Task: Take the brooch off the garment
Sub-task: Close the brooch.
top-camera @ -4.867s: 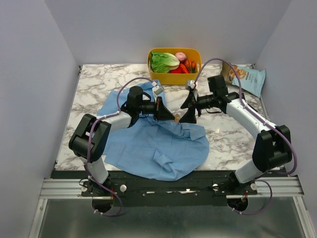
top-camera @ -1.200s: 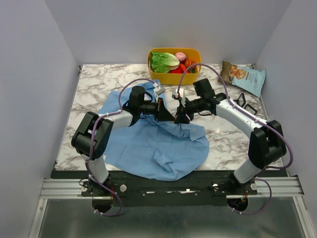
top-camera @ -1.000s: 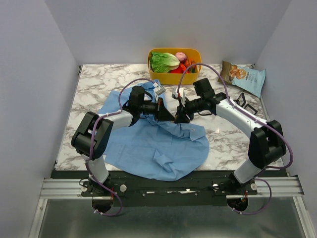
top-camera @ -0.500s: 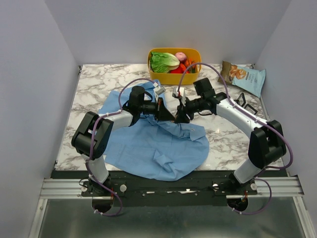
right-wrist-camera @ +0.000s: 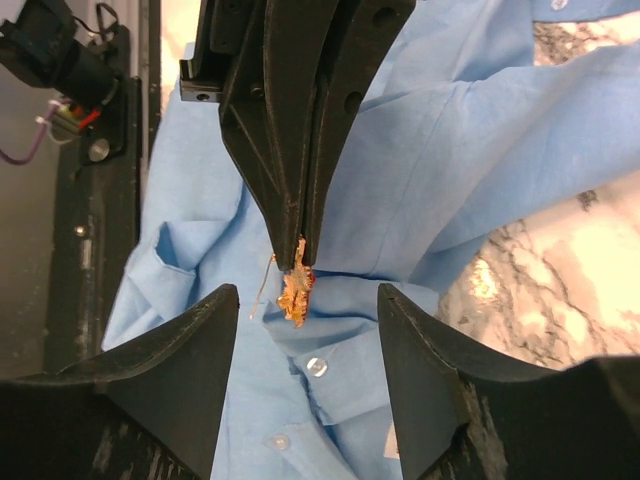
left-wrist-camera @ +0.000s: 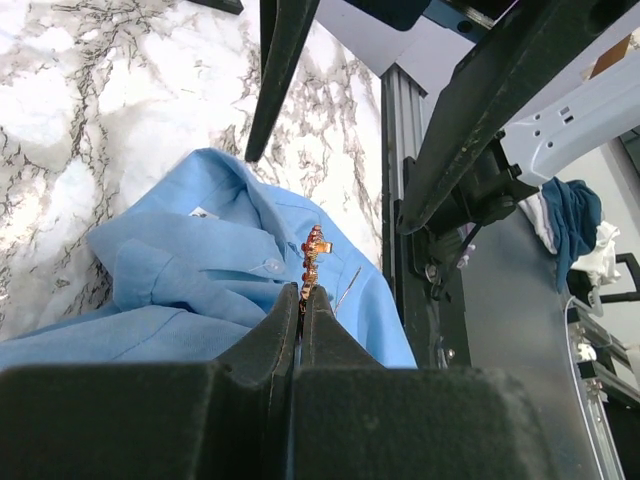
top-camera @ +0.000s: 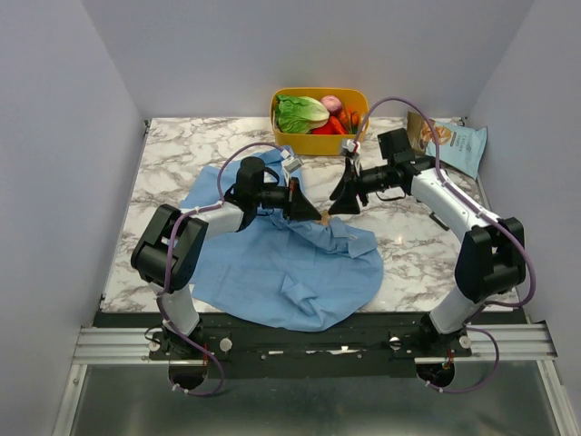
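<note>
The left pincer [left-wrist-camera: 302,292] is clenched on the brooch [left-wrist-camera: 312,258], which is held in the air above the shirt [top-camera: 281,263] on the bench [top-camera: 182,154]; the right pincer [top-camera: 344,200] hangs released, facing it

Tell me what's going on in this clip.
Two robot arms are working over a light-blue shirt spread on a marble table. The left claw is shut on a tiny orange-tan brooch in the air above the shirt. The right claw hangs open just across from it, touching nothing. A thin pin shows beside the brooch.
</note>
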Robot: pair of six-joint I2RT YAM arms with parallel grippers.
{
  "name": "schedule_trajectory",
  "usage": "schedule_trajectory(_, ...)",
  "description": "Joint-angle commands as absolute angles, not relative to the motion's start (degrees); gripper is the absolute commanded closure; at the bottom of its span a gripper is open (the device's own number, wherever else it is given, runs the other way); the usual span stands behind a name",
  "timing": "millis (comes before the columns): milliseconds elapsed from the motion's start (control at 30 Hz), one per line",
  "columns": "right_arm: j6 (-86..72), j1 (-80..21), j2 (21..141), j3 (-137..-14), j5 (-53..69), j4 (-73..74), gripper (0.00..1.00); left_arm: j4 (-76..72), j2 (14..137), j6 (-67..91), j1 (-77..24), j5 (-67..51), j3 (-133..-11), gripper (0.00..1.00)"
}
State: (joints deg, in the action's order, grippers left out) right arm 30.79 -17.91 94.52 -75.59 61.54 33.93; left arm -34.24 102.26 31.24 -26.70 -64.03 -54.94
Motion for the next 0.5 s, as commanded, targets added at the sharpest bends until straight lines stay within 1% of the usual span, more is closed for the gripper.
schedule_trajectory(0, 27.78, -18.11, 96.76, -76.38, 65.21, 33.84, 0.37, -35.77, 102.74, 31.99, -26.89, -66.09, -55.63, 1.0)
schedule_trajectory(167, 27.25, -18.11, 97.65, -76.55, 66.09, 33.93, 0.41, -35.68, 102.66, 32.08, -26.98, -66.18, -55.72, 1.0)
schedule_trajectory(300, 26.89, -18.1, 98.26, -76.73, 66.18, 33.66, 0.47, -35.77, 102.74, 32.17, -27.07, -66.27, -55.63, 1.0)
schedule_trajectory(467, 26.11, -18.28, 98.96, -76.55, 66.18, 33.14, 0.5, -35.68, 102.83, 32.08, -27.16, -66.36, -55.63, 1.0)
